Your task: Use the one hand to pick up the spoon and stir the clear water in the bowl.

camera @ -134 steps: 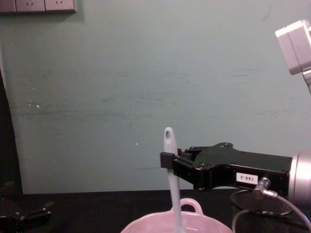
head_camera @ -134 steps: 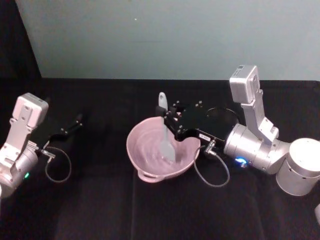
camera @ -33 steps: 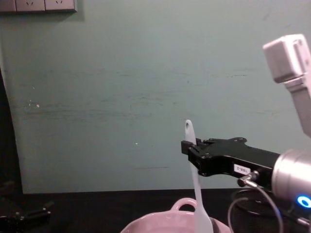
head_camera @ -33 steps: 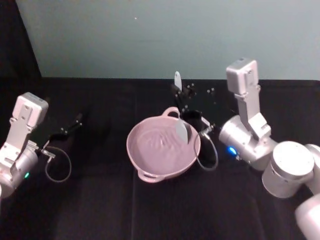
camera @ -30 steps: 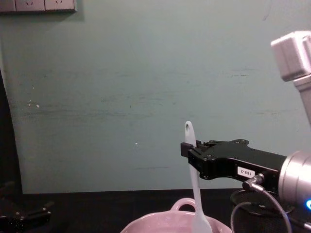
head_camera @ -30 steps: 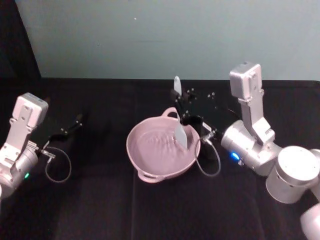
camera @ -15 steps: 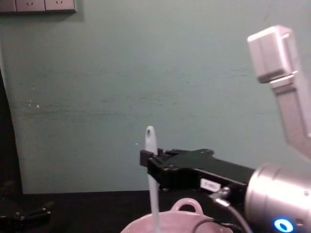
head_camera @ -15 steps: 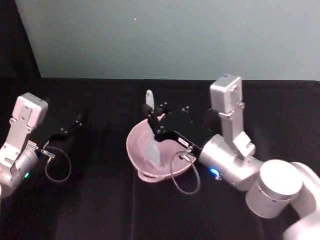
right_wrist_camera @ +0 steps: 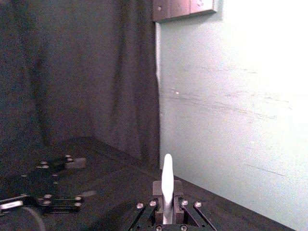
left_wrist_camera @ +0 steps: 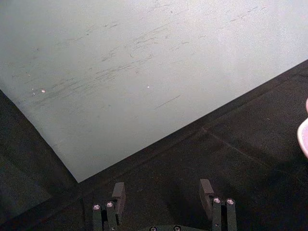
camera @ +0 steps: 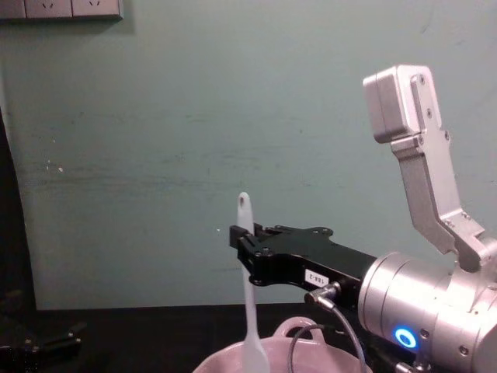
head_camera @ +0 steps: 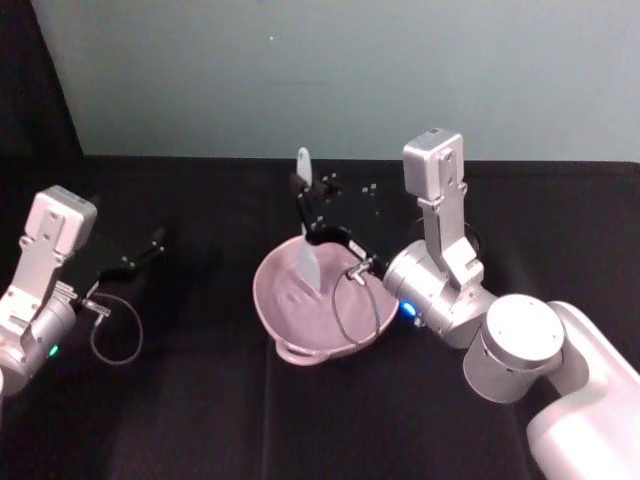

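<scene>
1. Black cloth, matte and smooth, covers the table (head_camera: 200,430) from its near edge back to the wall.
2. Silver metal cylinders, rounded and glossy, make up the right arm's wrist (head_camera: 430,290). A blue ring glows on its side, and a thin cable (head_camera: 345,300) loops from it over the bowl's rim.
3. The bowl (head_camera: 262,300) is pale pink glazed ceramic with a wavy rim and a small loop handle on its near side. It sits at mid table, and its inside shows faint ripples.
4. The right pincer (head_camera: 305,192) reaches in from the right above the far side of the bowl. It is flat, black and angular, with a small white label on its flank. Its two fingers are closed tight on the spoon's handle, a little below the top end.
5. The spoon (head_camera: 309,262) is slim white plastic and stands almost upright, with a small hole at its top end. Its broader lower end goes down inside the bowl, left of centre.
6. The left pincer (head_camera: 150,245) is parked low over the cloth at the table's left, well apart from the bowl. In the left wrist view its fingers (left_wrist_camera: 118,192) are spread wide with nothing between them.
7. The wall (head_camera: 350,70) behind is pale green, flat and lightly scuffed. A white socket plate (camera: 62,8) sits at its top left in the chest view.
</scene>
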`<state>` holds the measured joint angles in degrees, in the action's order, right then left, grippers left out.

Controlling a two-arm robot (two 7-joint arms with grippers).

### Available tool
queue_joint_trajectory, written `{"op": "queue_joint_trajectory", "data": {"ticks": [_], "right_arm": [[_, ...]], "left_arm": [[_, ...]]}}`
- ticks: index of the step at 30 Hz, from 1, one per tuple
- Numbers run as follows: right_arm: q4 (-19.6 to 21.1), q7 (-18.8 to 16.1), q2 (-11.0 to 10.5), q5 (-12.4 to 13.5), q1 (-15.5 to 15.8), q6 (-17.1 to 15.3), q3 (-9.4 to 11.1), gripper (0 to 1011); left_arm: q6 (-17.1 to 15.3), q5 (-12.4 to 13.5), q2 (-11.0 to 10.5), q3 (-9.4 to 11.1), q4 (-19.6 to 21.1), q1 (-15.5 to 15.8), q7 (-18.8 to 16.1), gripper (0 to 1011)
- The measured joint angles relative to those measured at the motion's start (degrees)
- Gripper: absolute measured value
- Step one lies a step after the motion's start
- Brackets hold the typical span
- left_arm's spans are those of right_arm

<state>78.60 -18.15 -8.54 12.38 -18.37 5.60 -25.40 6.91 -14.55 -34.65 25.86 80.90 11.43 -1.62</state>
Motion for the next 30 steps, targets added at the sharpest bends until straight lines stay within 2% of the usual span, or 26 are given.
{"op": "queue_joint_trajectory", "data": {"ticks": [7, 10, 14, 19, 23, 30], "right_arm": [[-1.8, 1.4, 0.3, -1.6, -0.7, 1.2, 1.7, 125], [-0.9, 1.4, -0.4, -1.9, -0.1, 1.0, 2.7, 125], [2.5, 1.0, -2.2, -1.8, 1.7, 0.0, 4.1, 125], [6.9, -0.7, -4.6, -0.8, 4.4, -1.3, 5.2, 125], [10.9, -2.8, -6.9, 1.5, 7.3, -3.1, 5.7, 125], [16.1, -6.9, -9.7, 5.4, 10.8, -4.9, 4.3, 125]], "left_arm": [[0.0, 0.0, 0.0, 0.0, 0.0, 0.0, 0.0, 1011], [0.0, 0.0, 0.0, 0.0, 0.0, 0.0, 0.0, 1011], [0.0, 0.0, 0.0, 0.0, 0.0, 0.0, 0.0, 1011], [0.0, 0.0, 0.0, 0.0, 0.0, 0.0, 0.0, 1011], [0.0, 0.0, 0.0, 0.0, 0.0, 0.0, 0.0, 1011], [0.0, 0.0, 0.0, 0.0, 0.0, 0.0, 0.0, 1011]]}}
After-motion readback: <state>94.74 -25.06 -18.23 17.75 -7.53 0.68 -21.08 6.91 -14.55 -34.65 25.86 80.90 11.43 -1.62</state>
